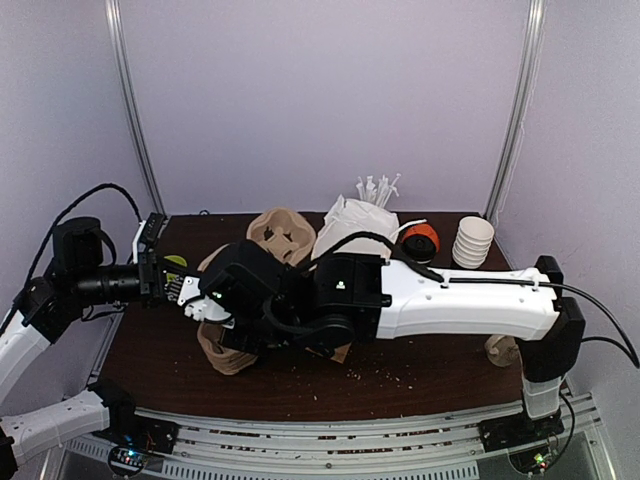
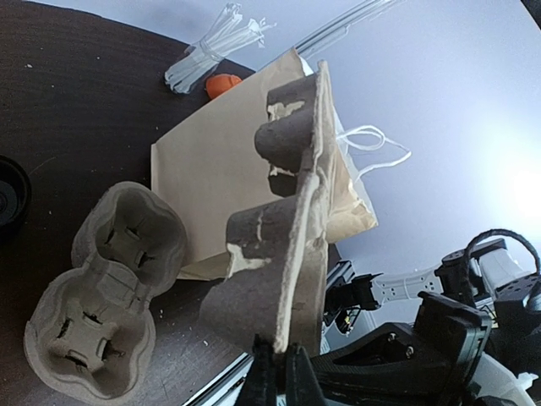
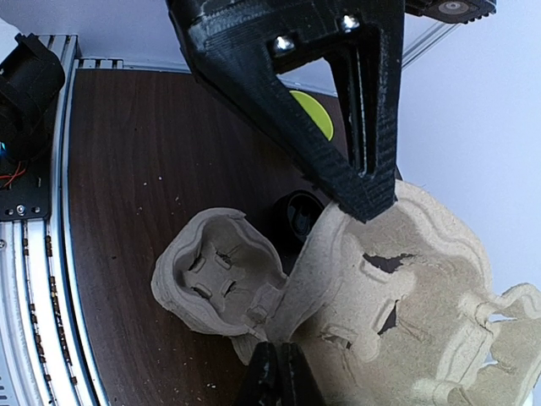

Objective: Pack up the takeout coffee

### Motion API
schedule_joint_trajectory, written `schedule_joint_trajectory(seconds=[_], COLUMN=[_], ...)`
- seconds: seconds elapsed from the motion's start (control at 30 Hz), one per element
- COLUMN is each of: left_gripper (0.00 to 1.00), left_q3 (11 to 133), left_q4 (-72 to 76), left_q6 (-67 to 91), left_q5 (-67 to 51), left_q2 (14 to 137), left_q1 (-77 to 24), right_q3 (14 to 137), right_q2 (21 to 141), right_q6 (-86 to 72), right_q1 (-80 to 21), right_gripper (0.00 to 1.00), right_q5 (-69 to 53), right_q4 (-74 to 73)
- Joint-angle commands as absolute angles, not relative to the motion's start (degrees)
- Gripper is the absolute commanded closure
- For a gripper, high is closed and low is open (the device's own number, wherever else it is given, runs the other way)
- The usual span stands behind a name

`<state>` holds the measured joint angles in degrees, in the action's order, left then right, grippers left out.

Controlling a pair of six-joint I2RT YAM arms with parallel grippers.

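Note:
The takeout coffee shows only as a black round lid [image 3: 296,218] on the table behind the pulp carriers, and at the left edge of the left wrist view [image 2: 8,194]. In the top view the arms hide it. My left gripper [image 2: 279,372] is shut on the edge of a grey pulp cup carrier [image 2: 287,245] and holds it up on edge. My right gripper [image 3: 279,372] is shut on the same carrier [image 3: 406,296] close beside the left one. Both grippers meet at the table's left [image 1: 205,295].
A second pulp carrier [image 2: 106,296] lies flat on the table below the held one [image 1: 225,352]. A paper bag [image 1: 355,225], clear straws [image 1: 378,188], an orange thing [image 1: 420,238] and stacked white cups [image 1: 472,242] stand at the back.

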<state>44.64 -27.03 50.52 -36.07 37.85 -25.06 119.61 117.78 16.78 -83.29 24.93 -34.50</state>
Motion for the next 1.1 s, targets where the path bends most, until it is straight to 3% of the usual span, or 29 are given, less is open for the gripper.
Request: schedule_joint_trajectory(seconds=[0.0, 0.1, 0.13, 0.17, 0.23, 0.33, 0.63, 0.8, 1.07], left_gripper=[1.0, 1.0, 1.0, 1.0, 1.0, 1.0, 1.0, 1.0, 1.0], left_q3=[44.3, 44.4, 44.7, 44.9, 45.5, 46.6, 50.1, 52.0, 54.5], left_q4=[-24.2, -24.4, -24.7, -25.0, -26.1, -27.5, -30.1, -30.2, -30.3], left_q6=[50.4, 50.4, 50.4, 50.2, 49.7, 48.6, 43.7, 40.3, 36.4], left_q5=[-37.3, -36.8, -36.0, -35.2, -33.1, -30.3, -25.1, -22.0, -21.2], left_q2=[37.4, 37.1, 36.9, 36.6, 36.2, 35.9, 35.5, 34.5, 33.2], left_q1=[-24.6, -24.7, -24.6, -24.7, -24.7, -24.7, -24.6, -24.6, -24.6], right_q3=[119.5, 119.9, 120.1, 120.2, 120.9, 123.0, 124.6, 120.7, 123.5], right_q2=[118.3, 118.5, 118.4, 118.2, 117.6, 116.6, 108.5, 103.8, 105.5], right_q6=[17.0, 16.6, 16.3, 16.1, 15.0, 12.8, 3.4, 1.8, 2.3], right_q1=[-83.5, -83.5, -83.5, -83.5, -83.5, -83.5, -80.2, -76.4, -73.5], right_gripper=[1.0, 1.0, 0.94, 0.75, 0.52, 0.39, 0.36, 0.35, 0.33], right_q5=[26.0, 25.6, 25.0, 24.1, 22.5, 19.7, 10.5, 13.5, 11.2], right_q4=[-34.0, -34.6, -34.8, -35.1, -35.4, -36.6, -38.4, -35.0, -32.9])
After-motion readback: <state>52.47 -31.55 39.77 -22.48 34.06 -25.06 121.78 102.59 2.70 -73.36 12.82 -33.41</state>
